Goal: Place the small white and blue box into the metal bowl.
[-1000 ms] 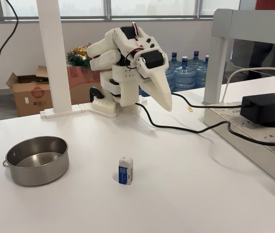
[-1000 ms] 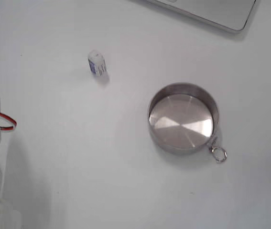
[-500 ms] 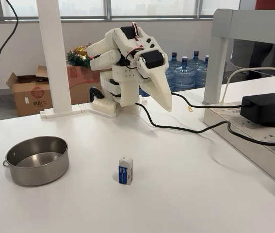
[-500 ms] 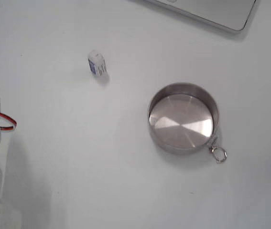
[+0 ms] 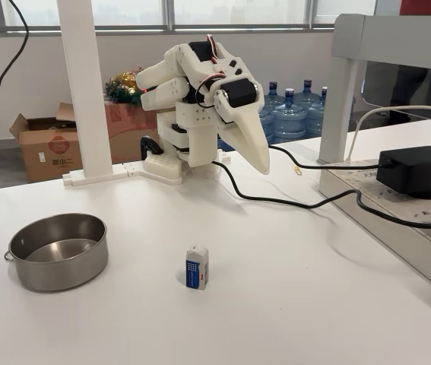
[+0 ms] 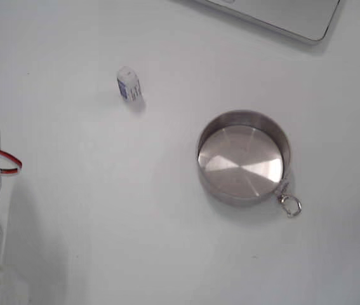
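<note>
The place looks like an office used as a robotics test bench. In a fixed view, a wide white table (image 5: pixel 291 304) carries a white 3D-printed arm (image 5: pixel 200 106) clamped at about 12 o'clock, with a black power adapter (image 5: pixel 419 171) and trailing cable (image 5: pixel 291 201) at 3 o'clock. Behind the arm, a row of large blue water-cooler bottles (image 5: pixel 289 114) stands on the floor beneath a band of windows (image 5: pixel 238 11). At 9 o'clock, an open cardboard carton (image 5: pixel 46 144) sits on grey flooring beside what looks like tinsel decoration (image 5: pixel 124 87).
</note>
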Available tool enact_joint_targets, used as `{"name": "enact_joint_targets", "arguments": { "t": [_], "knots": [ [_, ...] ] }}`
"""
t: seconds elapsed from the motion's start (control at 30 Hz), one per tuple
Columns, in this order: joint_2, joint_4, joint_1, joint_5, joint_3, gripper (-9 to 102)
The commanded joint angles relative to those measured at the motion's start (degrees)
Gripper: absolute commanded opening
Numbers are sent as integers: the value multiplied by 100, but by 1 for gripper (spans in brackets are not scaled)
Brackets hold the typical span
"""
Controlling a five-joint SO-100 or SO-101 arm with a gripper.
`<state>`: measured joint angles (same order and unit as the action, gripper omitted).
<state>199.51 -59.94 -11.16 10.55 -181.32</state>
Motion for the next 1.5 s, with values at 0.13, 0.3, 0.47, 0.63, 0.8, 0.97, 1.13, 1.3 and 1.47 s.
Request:
{"name": "enact_joint_targets", "arguments": {
  "t": [0.13,0.3,0.47,0.63,0.8,0.97,1.13,1.3,1.47],
  "knots": [
    [105,-26,53,0,-264,-4],
    [105,-26,53,0,-264,-4],
    [105,-26,53,0,-264,-4],
    [105,-26,53,0,-264,-4],
    [88,-18,62,-26,-264,-4],
    [-562,149,70,-26,-237,-4],
    [-2417,1723,97,35,70,-4],
    [-3999,4078,782,53,158,-4],
    [-4878,6434,1477,-26,237,-4]
  ]
}}
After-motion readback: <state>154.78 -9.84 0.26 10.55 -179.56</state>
